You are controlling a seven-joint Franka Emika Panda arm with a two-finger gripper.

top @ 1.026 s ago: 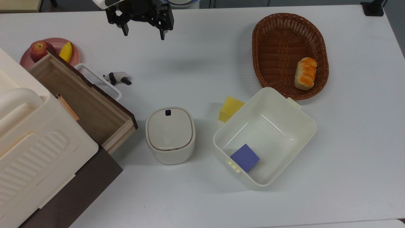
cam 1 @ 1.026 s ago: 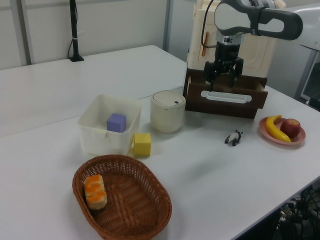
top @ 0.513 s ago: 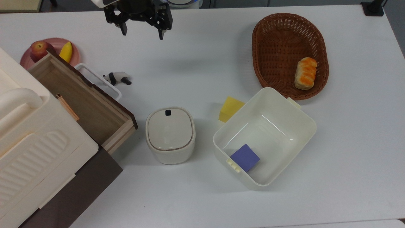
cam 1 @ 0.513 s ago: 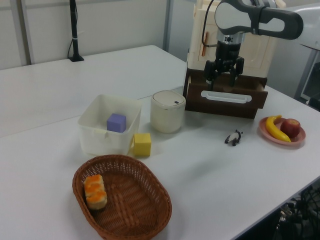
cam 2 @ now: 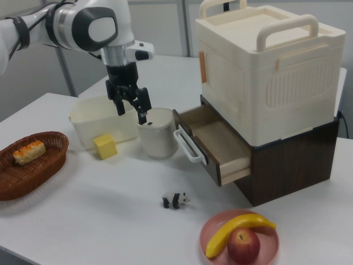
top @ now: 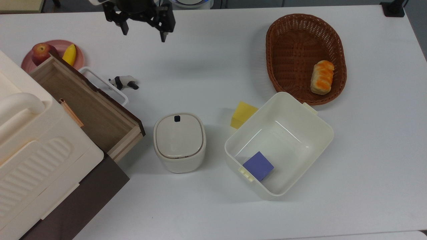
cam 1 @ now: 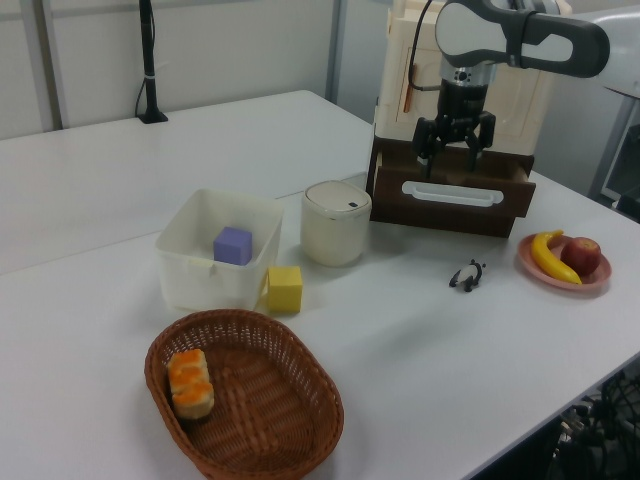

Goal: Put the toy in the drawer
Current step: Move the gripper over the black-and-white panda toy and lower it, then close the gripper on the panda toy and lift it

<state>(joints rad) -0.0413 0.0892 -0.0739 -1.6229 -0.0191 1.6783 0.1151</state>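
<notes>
Since the earlier frames the pincer (top: pixel 142 29) has slid toward the top view's left, while everything on the worktop (top: pixel 206 60) lies where it did. Its two fingers stand apart and hold nothing; it hangs in the air well above the surface, as the right view (cam 2: pixel 130 105) and the left view (cam 1: pixel 456 150) both show.

The toy (top: pixel 124 82), a small black-and-white panda, lies on the worktop just beside the white loop handle (top: pixel 104 85) of the drawer (top: pixel 83 103), outside it. In the right view the toy (cam 2: pixel 176 200) sits in front of the drawer (cam 2: pixel 220 144) and short of the pink plate (cam 2: pixel 209 234) with the banana and apple. The drawer is pulled out, and its light-brown inside is bare as far as the top view shows.

By my reading the task is at its start: the drawer already stands open, so no opening step is left, but the toy is not yet grasped. What remains is to bring the pincer over the toy, lower it, close on the figurine, lift it over the dark front edge and let it go inside. The pincer is still well apart from the toy, up the top view and to the toy's right. The yellow cube (top: pixel 243 114), the cream tub (top: pixel 300 113) with the purple cube (top: pixel 258 165), the lidded pot (top: pixel 179 141) and the basket (top: pixel 283 66) lie off toward the top view's right, away from that path.
</notes>
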